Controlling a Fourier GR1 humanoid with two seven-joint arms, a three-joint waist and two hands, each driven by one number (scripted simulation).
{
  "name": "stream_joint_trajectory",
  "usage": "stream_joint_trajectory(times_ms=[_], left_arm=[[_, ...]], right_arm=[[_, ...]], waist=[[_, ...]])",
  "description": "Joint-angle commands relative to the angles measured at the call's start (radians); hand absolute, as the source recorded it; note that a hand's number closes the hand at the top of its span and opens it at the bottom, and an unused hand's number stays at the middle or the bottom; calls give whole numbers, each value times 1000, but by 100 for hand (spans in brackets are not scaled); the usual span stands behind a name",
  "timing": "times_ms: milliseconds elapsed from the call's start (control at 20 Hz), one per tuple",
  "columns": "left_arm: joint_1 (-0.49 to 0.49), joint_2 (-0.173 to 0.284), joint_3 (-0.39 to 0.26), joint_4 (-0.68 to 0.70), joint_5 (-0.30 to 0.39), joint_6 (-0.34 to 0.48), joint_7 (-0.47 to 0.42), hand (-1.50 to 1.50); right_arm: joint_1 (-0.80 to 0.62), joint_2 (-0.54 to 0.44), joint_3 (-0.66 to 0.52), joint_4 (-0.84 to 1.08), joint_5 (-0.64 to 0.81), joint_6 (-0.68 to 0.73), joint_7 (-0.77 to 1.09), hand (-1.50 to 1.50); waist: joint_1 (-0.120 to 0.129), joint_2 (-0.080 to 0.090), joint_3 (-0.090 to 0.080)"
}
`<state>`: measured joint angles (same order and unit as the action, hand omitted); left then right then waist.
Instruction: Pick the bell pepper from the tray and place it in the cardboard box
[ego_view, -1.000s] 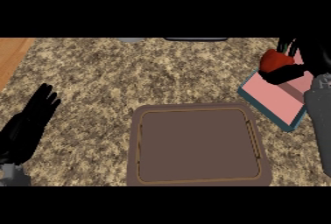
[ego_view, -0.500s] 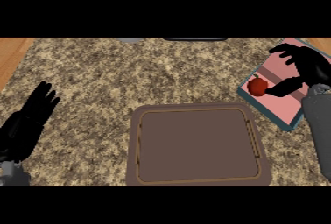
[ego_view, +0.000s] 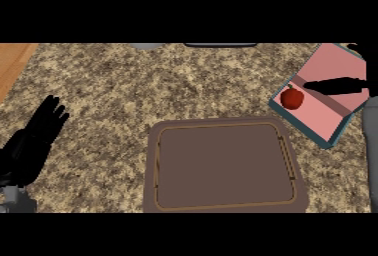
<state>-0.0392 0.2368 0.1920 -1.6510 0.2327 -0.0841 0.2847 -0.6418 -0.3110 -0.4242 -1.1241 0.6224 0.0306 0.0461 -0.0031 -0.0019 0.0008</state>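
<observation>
The red bell pepper (ego_view: 292, 98) lies in the pink-lined cardboard box (ego_view: 325, 117) at the worktop's (ego_view: 133, 95) right edge — the right hand (ego_view: 336, 86) just beside it, fingers straight, holding nothing. The brown tray (ego_view: 224, 171) sits near the front edge. The left hand (ego_view: 33, 142) rests open at the left edge.

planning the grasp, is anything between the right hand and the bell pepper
Nothing visible. The bell pepper lies in the pink box, and the right hand shows just to its right with only bare box between them.

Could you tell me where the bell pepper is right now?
In the head view the bell pepper lies at the right, in the pink box, just left of the right robot hand and above-right of the brown tray.
</observation>
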Motion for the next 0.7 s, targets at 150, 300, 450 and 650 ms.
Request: stream_joint_trajectory(times_ms=[150,300,450,650], left_arm=[[22,-21,2,-20,-11,20,-5,0],[-30,-8,11,18,-8,11,1,0],[21,-26,0,-20,-5,8,13,0],[1,-17,-1,-16,-12,-15,1,0]], right_arm=[[77,-83,-181,-75,-219,66,-18,-150],[70,-150,-239,-18,-297,112,-36,-150],[174,-166,-282,-92,-376,180,-25,-150],[157,-293,-277,69,-409,240,-120,-150]], waist=[[-6,-2,-1],[-3,2,0],[-7,-1,-1],[5,2,-1]])
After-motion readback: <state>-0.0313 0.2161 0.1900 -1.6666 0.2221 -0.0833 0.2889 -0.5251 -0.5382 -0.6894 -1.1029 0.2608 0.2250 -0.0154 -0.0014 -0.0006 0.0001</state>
